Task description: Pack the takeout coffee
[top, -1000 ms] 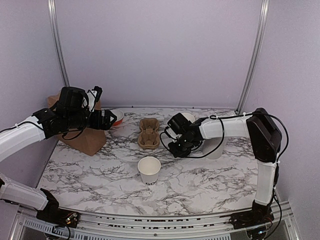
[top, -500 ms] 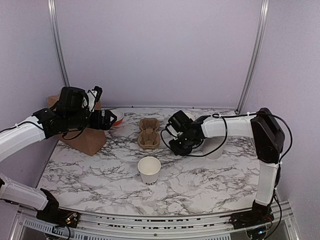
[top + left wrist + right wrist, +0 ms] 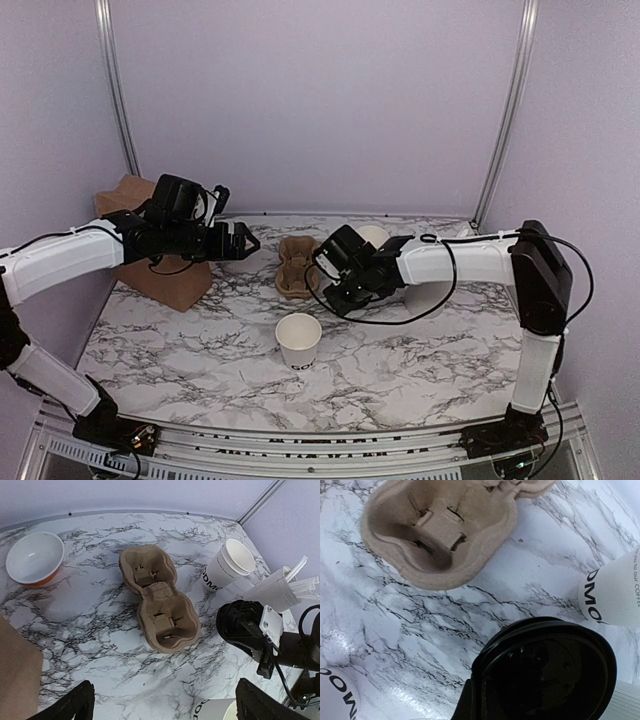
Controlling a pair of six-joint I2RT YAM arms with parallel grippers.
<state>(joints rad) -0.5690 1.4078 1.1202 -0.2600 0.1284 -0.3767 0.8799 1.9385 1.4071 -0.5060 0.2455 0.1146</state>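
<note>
A white counter [image 3: 180, 350] with dark marble veining fills the scene. At the far left stands a brown paper bag [image 3: 160, 283]. The left arm reaches in over it from the left, and the left tool [image 3: 164, 695] hangs above the counter with its two fingers spread as wide as they go, holding nothing. Just beyond it, near the far left edge, sits a bowl [image 3: 35, 557], white inside and orange outside. To the right of the bowl, near the middle of the far half, lies a brown cardboard cup carrier [image 3: 297, 268] with two wells set one behind the other. Nearer than the carrier, around the middle of the counter, the coffee cup [image 3: 299, 342] stands upright, small, white, with dark lettering on its side and its top uncovered. Just right of the carrier, the right tool [image 3: 338, 288] is closed tight on the edge of the round black lid [image 3: 545, 675], which is tilted and apart from the coffee cup. Farther right and back stands another white cup [image 3: 230, 565] with dark lettering. Beside it, to the right, is a ribbed white holder [image 3: 272, 592] with clear-wrapped pieces poking out of its top.
</note>
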